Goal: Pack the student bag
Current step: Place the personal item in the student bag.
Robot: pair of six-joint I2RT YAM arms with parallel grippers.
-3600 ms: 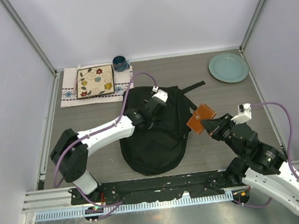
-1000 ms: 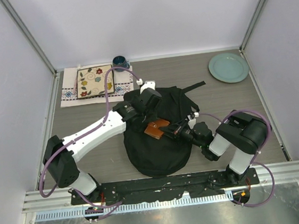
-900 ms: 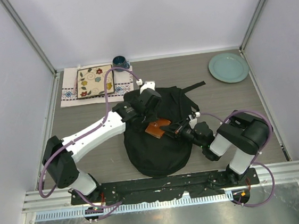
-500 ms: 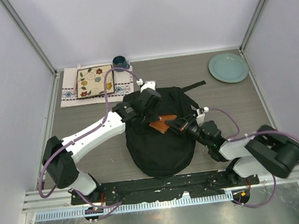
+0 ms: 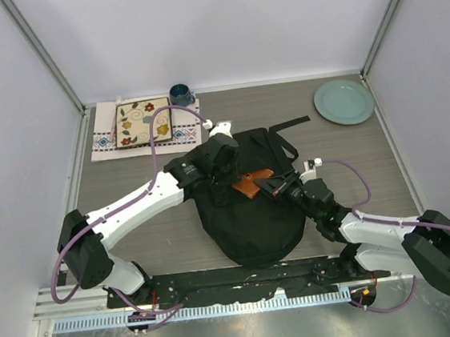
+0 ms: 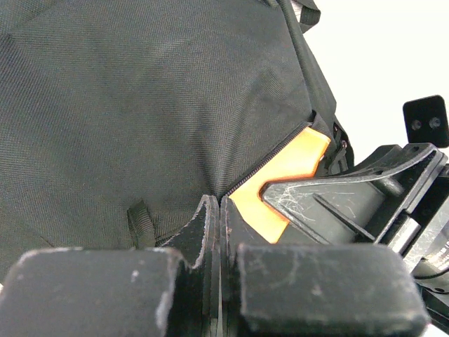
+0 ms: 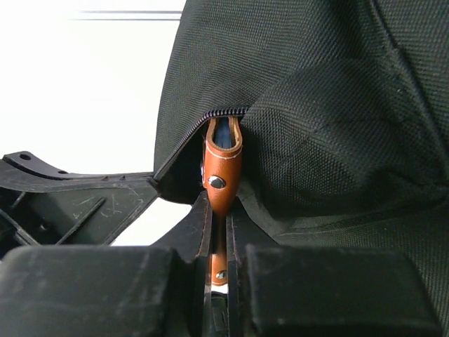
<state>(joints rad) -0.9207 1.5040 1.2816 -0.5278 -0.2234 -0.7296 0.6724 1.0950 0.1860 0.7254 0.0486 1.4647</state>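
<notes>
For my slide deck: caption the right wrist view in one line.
Right gripper clamps a brown leather wallet, its far edge inside the zip opening of the student bag.

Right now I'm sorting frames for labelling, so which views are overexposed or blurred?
Top external: evenly lit and sharp, mild glare on the metal rail at the near edge. Left wrist: background beyond the student bag blown out white; left gripper blurred at its near end. Right wrist: same washout upper left; brown case crisp.
</notes>
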